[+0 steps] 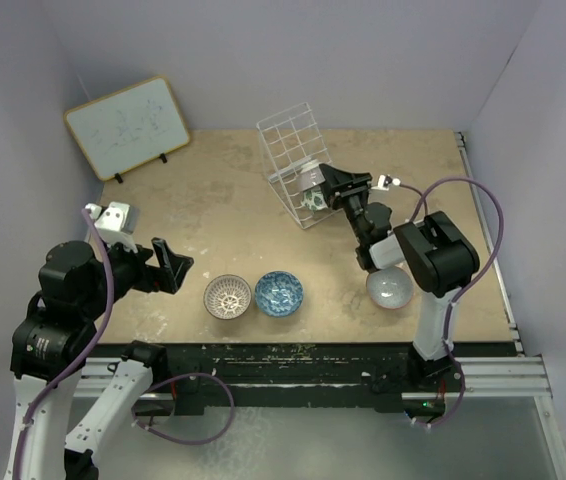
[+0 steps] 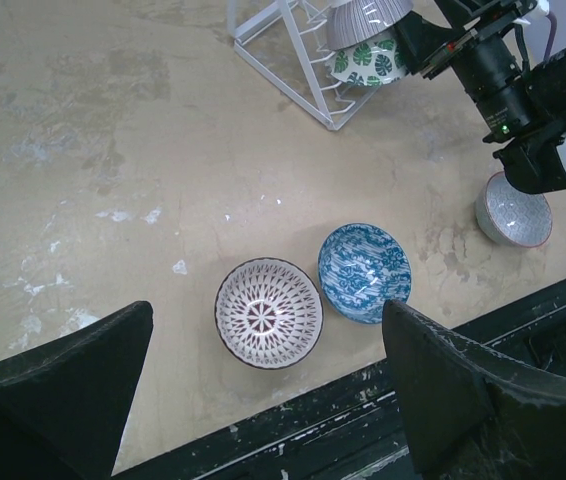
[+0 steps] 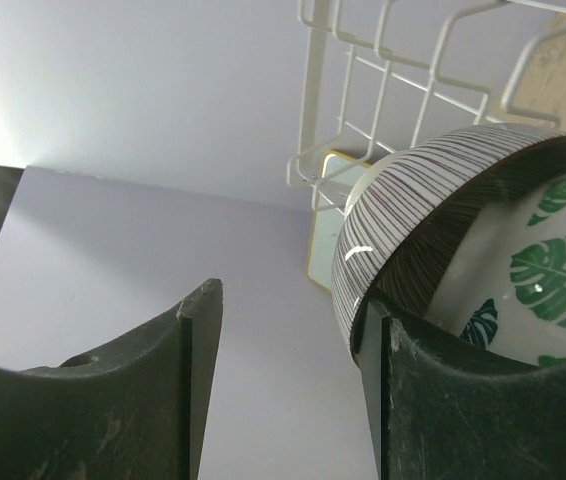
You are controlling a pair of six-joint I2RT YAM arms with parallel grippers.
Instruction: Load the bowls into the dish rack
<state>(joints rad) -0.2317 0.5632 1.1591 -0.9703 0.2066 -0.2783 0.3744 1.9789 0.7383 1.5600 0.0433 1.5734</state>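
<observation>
The white wire dish rack (image 1: 293,150) stands at the back centre and holds a mauve striped bowl (image 1: 310,178) with a green-and-white leaf bowl (image 1: 314,201) below it. My right gripper (image 1: 331,186) is open at the rack. In the right wrist view one finger (image 3: 443,400) lies against the striped bowl's rim (image 3: 413,210), the leaf bowl (image 3: 543,270) is beside it, and the striped bowl's rim is between the jaws. The brown-and-white bowl (image 1: 228,296), the blue bowl (image 1: 278,292) and the pale bowl (image 1: 390,289) sit on the table. My left gripper (image 1: 173,265) is open and empty above the left side of the table.
A framed whiteboard (image 1: 128,125) leans at the back left. The pale bowl lies partly under my right arm (image 1: 433,250). In the left wrist view the brown bowl (image 2: 268,313) and blue bowl (image 2: 365,272) sit close to the table's dark front edge (image 2: 293,420).
</observation>
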